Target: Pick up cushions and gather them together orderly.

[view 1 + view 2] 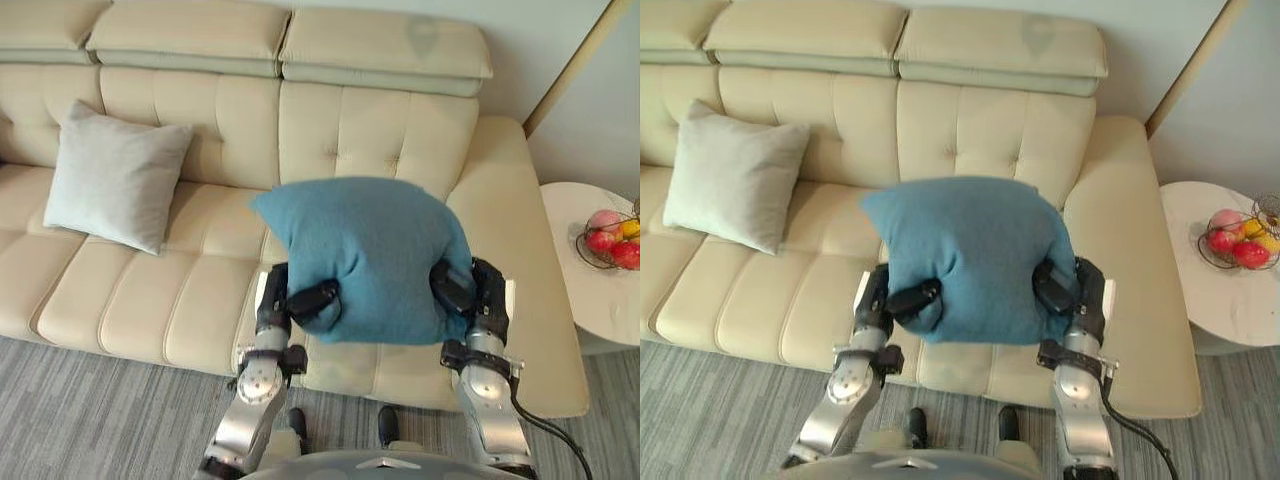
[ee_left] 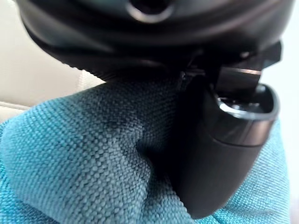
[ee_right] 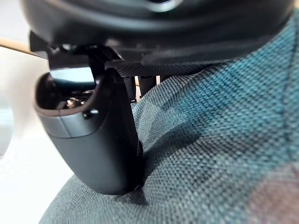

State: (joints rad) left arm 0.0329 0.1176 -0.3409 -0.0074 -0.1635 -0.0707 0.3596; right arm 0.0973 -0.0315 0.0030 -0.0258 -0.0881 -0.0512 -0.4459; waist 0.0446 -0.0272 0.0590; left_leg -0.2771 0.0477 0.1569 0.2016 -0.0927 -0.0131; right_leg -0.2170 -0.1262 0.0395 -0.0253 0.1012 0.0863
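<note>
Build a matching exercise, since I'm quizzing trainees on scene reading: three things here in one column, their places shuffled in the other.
1 blue cushion
2 grey cushion
3 fruit

A on the round side table
B gripped between the left hand and right hand, above the seat
C leaning on the sofa backrest

Pairs: 1-B, 2-C, 3-A

A home living room: cream sofa with grey cushion, side table, fruit basket.

Head cams down; wrists at blue cushion.
</note>
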